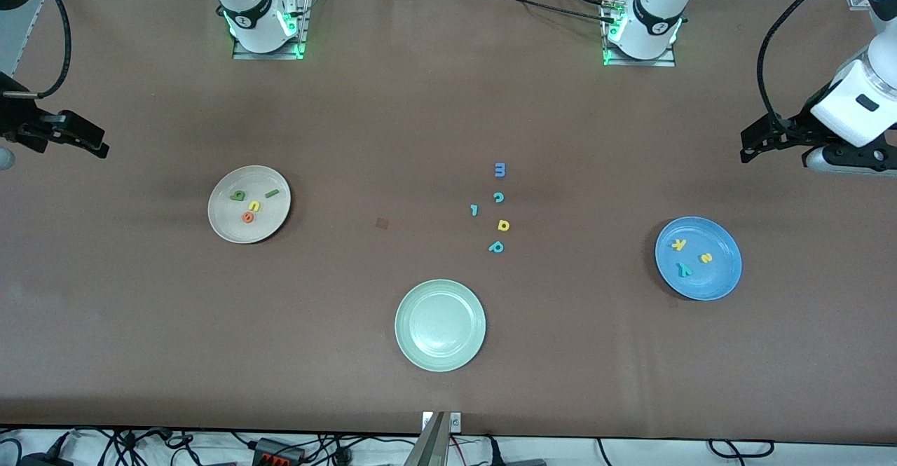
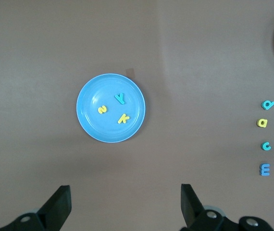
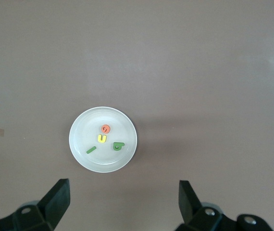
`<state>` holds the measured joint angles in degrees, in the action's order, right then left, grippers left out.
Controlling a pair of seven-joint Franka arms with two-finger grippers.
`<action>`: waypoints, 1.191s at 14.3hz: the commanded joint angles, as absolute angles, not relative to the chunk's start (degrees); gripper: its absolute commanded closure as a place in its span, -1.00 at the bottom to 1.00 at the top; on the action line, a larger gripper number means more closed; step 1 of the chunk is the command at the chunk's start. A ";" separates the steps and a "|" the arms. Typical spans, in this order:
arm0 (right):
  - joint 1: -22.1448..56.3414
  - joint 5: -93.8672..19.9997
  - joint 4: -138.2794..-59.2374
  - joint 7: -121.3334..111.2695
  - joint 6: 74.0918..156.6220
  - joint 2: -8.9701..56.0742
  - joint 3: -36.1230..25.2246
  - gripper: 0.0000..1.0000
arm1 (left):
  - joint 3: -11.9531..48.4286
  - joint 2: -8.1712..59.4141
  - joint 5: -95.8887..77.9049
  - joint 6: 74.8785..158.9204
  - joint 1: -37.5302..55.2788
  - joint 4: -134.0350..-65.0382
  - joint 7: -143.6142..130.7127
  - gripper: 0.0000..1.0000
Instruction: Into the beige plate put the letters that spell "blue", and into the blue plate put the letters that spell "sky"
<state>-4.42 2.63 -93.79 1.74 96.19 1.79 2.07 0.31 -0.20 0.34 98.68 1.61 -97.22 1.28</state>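
1. The four letters spelling "blue", a green b (image 1: 238,195), a dark green l (image 1: 272,193), a yellow u (image 1: 254,206) and an orange e (image 1: 247,218), are lying in the beige plate (image 1: 228,228) toward the right arm's end of the bench (image 1: 140,326).
2. The yellow s (image 1: 706,258), yellow k (image 1: 678,244) and teal y (image 1: 684,269) are lying in the blue plate (image 1: 722,285) toward the left arm's end; the sorting looks finished.
3. These foam letters are probably very light and soft, so pinching one gently across its thin edges would suit.
4. Spare letters are sitting mid-bench: a blue m (image 1: 500,169), teal c (image 1: 498,197), a small teal piece (image 1: 474,209), yellow d (image 1: 503,225) and teal p (image 1: 496,247), with an empty pale green plate (image 1: 406,347) nearer the front camera.
5. The left pincer (image 2: 125,201) is hanging wide and empty above the bench by the blue plate; the right pincer (image 3: 123,198) is hanging wide and empty by the beige plate.
6. No brand or label is reading clearly.
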 commanded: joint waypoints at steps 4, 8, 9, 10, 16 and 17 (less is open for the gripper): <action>-5.36 2.72 -103.18 1.41 100.20 -5.44 3.08 -1.00 | 0.70 0.17 -0.62 97.38 1.23 -95.80 2.37 -1.00; -5.01 2.81 -101.52 1.32 97.82 -5.27 3.16 -1.00 | 0.70 0.09 -0.62 97.38 1.23 -95.80 2.37 -1.00; -5.01 2.81 -101.51 1.32 97.65 -5.36 3.08 -1.00 | 0.70 0.09 -0.62 97.38 1.23 -95.80 2.37 -1.00; -4.92 2.81 -101.51 1.41 97.47 -5.27 3.16 -1.00 | 0.70 0.09 -0.62 97.38 1.23 -95.89 2.37 -1.00; -4.83 2.81 -101.69 1.40 97.47 -4.22 3.16 -1.00 | 0.70 0.09 -0.62 97.29 1.14 -95.80 2.37 -1.00; -4.83 2.81 -101.69 1.49 97.38 -4.31 3.16 -1.00 | 0.70 0.09 -0.62 97.29 1.23 -95.80 2.37 -1.00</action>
